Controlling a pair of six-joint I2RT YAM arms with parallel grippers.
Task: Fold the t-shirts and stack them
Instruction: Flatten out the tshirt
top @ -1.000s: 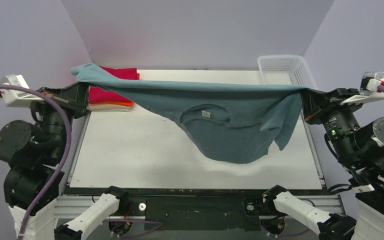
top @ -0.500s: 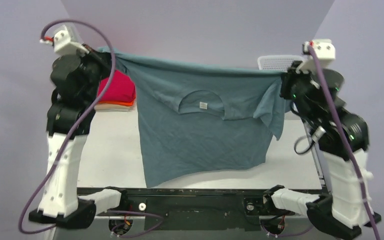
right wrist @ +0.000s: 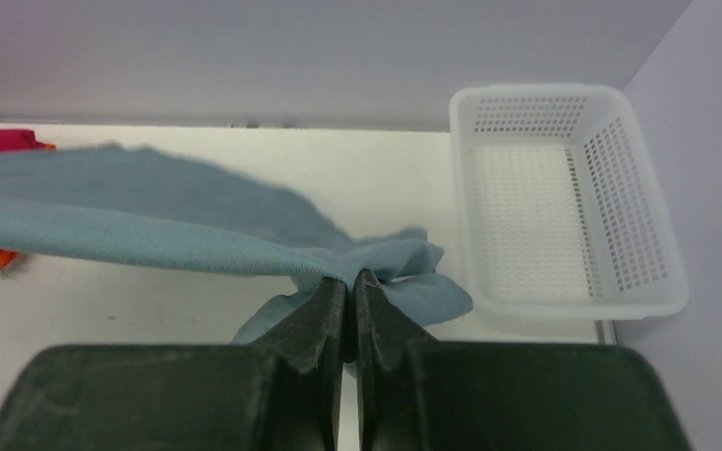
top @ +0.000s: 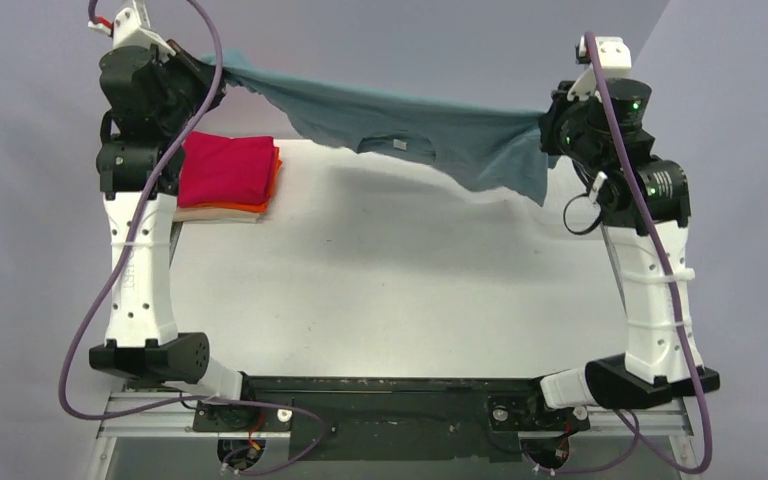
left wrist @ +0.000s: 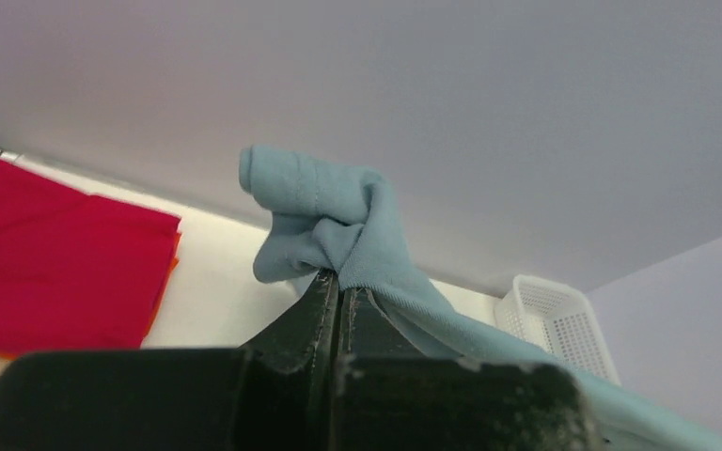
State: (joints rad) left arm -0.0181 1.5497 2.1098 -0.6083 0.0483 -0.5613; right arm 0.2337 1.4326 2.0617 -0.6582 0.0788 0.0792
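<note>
left tool [left wrist: 338, 284], right tool [right wrist: 350, 278] both clamped on teal t-shirt [top: 415, 122] edges, stretched well above table [top: 390, 285]

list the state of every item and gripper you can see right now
teal t-shirt, unfolded, stretched in the air between both grippers
left gripper, shut on teal t-shirt
right gripper, shut on teal t-shirt
red t-shirt, folded, topmost
orange t-shirt, folded, under the red t-shirt
beige t-shirt, folded, under the orange t-shirt
basket, upright, nothing in it
</note>
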